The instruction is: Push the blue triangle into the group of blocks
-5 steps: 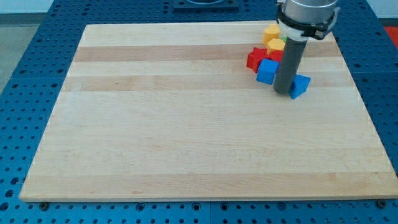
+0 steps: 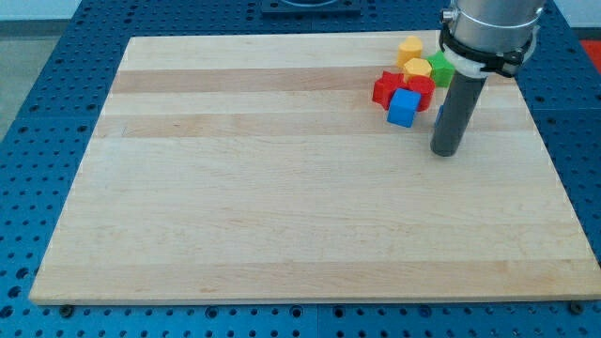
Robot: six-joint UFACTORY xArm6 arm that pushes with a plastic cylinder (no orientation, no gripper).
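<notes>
Blue pegboard frames the pale wooden board (image 2: 282,188), bare across most of its top. Up at the view's top right sits the group: a blue cube (image 2: 404,108), red blocks (image 2: 387,88), yellow blocks (image 2: 410,49) and a green block (image 2: 440,68). The dark rod stands just right of them, my tip (image 2: 445,152) down on the wood; it has nothing to open or close. Only a blue sliver of the blue triangle (image 2: 439,113) peeks out behind the rod. It looks light, hard and slippery, best shoved flat-on from its right side.

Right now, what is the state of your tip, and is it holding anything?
My tip: no gripper, holds nothing; it rests on the board, to the view's right of the blue cube. The blue triangle is hidden behind the rod.
</notes>
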